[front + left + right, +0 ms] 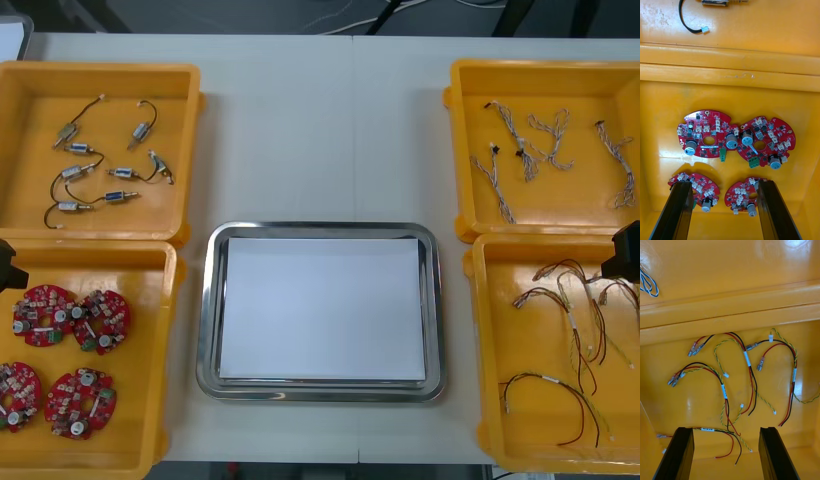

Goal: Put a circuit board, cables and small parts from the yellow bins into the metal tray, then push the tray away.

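Black fingers (677, 210) of the left claw (724, 189) stand released above the red circuit boards (707, 137), eight o'clock from the metal tray (212, 320); best straddle one board's rim before closing. Right claw (725, 431), released, hovers above red-and-yellow cables (724, 390).

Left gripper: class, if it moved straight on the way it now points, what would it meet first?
The left gripper, fingers open, points into the yellow bin. Likely first: the two nearer circuit boards, one by each finger, or the bin floor between them; depth is unclear.
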`<action>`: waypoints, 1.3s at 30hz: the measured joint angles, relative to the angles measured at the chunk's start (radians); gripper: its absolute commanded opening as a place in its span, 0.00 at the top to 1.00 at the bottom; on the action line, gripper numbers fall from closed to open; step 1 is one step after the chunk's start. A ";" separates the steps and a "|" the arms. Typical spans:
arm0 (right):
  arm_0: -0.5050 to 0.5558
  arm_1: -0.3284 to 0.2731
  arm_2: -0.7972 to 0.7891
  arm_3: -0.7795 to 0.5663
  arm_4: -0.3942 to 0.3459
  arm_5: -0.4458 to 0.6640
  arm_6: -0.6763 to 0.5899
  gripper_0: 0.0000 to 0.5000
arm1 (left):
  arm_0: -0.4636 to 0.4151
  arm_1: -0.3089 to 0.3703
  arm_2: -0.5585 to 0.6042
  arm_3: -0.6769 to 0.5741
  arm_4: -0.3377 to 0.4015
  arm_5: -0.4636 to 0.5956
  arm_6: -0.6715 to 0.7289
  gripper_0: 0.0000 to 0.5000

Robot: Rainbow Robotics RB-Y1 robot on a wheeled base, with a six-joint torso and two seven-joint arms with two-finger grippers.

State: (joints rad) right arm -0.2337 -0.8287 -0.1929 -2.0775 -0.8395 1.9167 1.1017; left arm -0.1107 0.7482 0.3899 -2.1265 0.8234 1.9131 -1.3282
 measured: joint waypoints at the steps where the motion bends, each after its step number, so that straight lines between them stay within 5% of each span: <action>1: 0.000 0.000 0.000 0.000 0.000 0.000 0.000 0.00 | 0.000 0.000 0.000 0.000 0.000 0.000 0.000 0.00; 39: 0.000 0.000 0.000 0.000 0.000 0.000 0.000 0.00 | 0.000 0.000 0.000 0.000 0.000 0.000 0.000 0.00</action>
State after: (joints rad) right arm -0.2337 -0.8287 -0.1929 -2.0775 -0.8395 1.9167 1.1017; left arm -0.1107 0.7482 0.3899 -2.1265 0.8234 1.9131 -1.3282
